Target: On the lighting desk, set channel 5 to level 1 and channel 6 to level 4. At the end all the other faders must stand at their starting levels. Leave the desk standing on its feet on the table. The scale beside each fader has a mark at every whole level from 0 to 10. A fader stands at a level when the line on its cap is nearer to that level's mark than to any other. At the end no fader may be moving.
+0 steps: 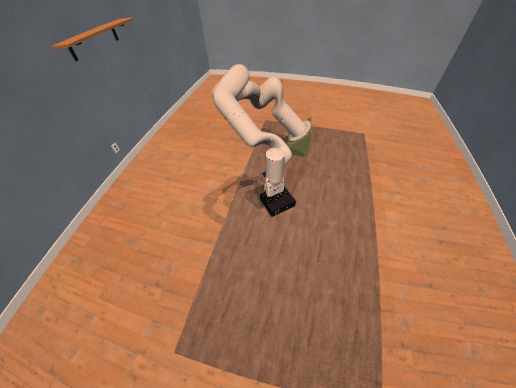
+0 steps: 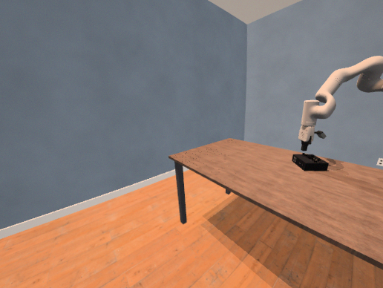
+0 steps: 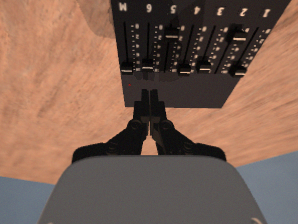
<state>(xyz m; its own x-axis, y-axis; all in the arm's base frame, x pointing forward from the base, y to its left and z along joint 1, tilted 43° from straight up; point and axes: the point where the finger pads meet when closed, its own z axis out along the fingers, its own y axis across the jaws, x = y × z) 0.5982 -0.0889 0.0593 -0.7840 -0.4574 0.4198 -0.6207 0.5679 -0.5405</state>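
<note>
Table (image 2: 260,174): brown wood top, far right end cut off by exterior frame edge; only one dark leg plainly seen, a second mostly hidden under the top. In top view the tbl reads as a long brown rectangle on orange plank floor.

Arm (image 1: 235,107): white, folded in several bends; base in plain sight in top view, a green block (image 1: 302,144) shows at its foot. In exterior view the upper links run off the right edge.

Lighting desk (image 2: 310,162): small black box, standing flat on the tbl near the arm end. Feet not visible in any view. In top view the wrist covers its back part. In wrist view the far edge and both top corners are cut off.

Gripper (image 3: 149,95): jaws clenched together, nothing between them. Tips hang above the desk's plain near strip, just short of the fader row, roughly in line w/ ch 6 slot. Contact w/ desk surface: cannot tell.

Writing, wrist view, upside down, L to R: M, 6, 5, 4, 3, 2, 1. Scale ticks beside slots too small to count. Ch 5 cap (image 3: 171,34) sits well up its slot; ch 6 cap (image 3: 147,64) low near the near end; ch 2 cap (image 3: 239,36) also high. Small red dot (image 3: 129,85) on desk's near left
</note>
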